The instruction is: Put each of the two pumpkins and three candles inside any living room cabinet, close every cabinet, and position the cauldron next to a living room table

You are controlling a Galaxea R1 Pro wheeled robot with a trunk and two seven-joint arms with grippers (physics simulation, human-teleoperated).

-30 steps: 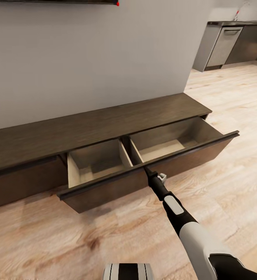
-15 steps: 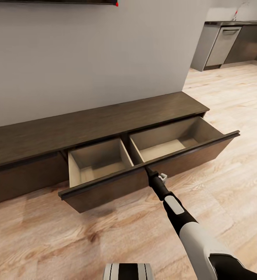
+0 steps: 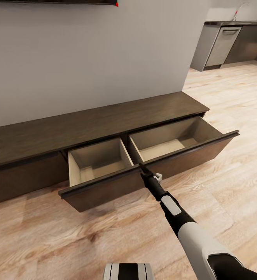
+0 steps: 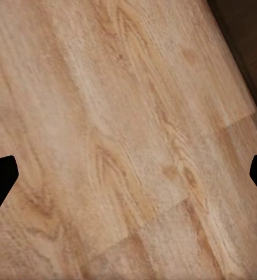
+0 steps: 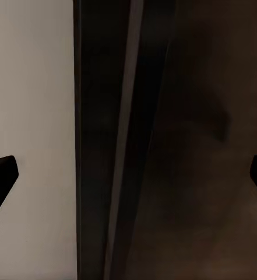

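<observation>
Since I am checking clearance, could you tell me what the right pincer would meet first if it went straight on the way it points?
Most likely the top edge of the open drawer's front: the right pincer sits right at it, fingertips spread to either side in the wrist view. Past that edge lies the drawer's pale inside; whether it touches yet is unclear.

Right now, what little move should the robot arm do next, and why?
Probably draw the right gripper back from the drawer's front edge. The drawer is pulled wide open and looks empty, so the cabinet seems ready for things.
</observation>
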